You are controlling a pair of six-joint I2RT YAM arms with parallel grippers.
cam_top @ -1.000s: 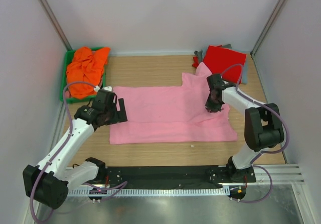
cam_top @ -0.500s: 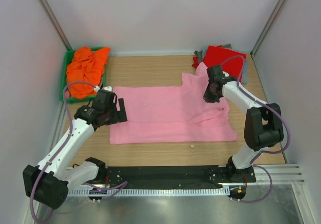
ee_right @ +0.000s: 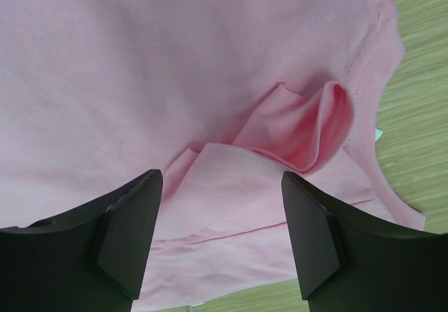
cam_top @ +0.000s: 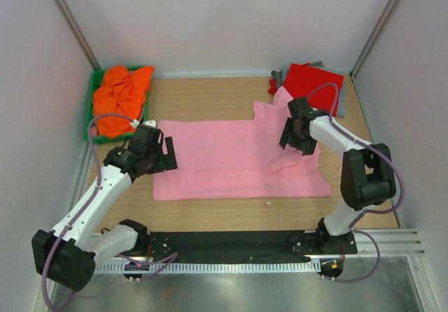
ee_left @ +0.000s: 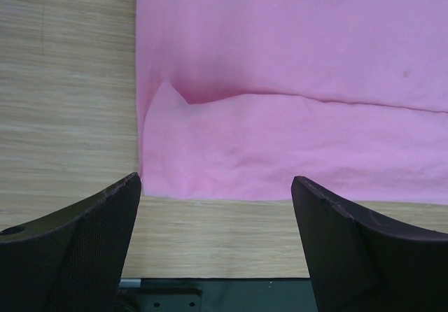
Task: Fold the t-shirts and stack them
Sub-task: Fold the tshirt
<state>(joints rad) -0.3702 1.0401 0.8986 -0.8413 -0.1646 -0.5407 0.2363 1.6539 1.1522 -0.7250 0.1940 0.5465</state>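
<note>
**Step in hand.** I was folding the light pink cloth t-shirt [cam_top: 231, 159], which lay spread on the wooden bench [cam_top: 210, 91] between my two sets of fingers. My left fingers [cam_top: 166, 155] stood wide apart and held nothing. The shirt's near corner lay just beyond their tips, with one layer lapped over another along the long edge and a small corner turned up. My right fingers [cam_top: 293, 137] also stood wide and gripped nothing. Between and just beyond them the cloth rose in a soft raised loop [ee_right: 316, 131], near a seamed edge.

**Next move.** I judged that the loop wanted either flattening or a fresh pinch before the fold could run true. The right fingers would need to close on the seamed edge alone, not on the bunched layers beneath. The left fingers would need to steady or lift their corner in step.

**Remaining work.** The crumpled bright orange t-shirt [cam_top: 120, 91] sat in a green tray [cam_top: 90, 116], well beyond my left fingers. The folded red t-shirt [cam_top: 313, 84] and grey cloth [cam_top: 278, 75] lay beyond my right fingers.

**Not determinable.**
- Whether either set of fingertips touched the cloth.
- How many garments made up the red and grey pile.
- The part of the shirt under my right arm in the overhead view.
</note>
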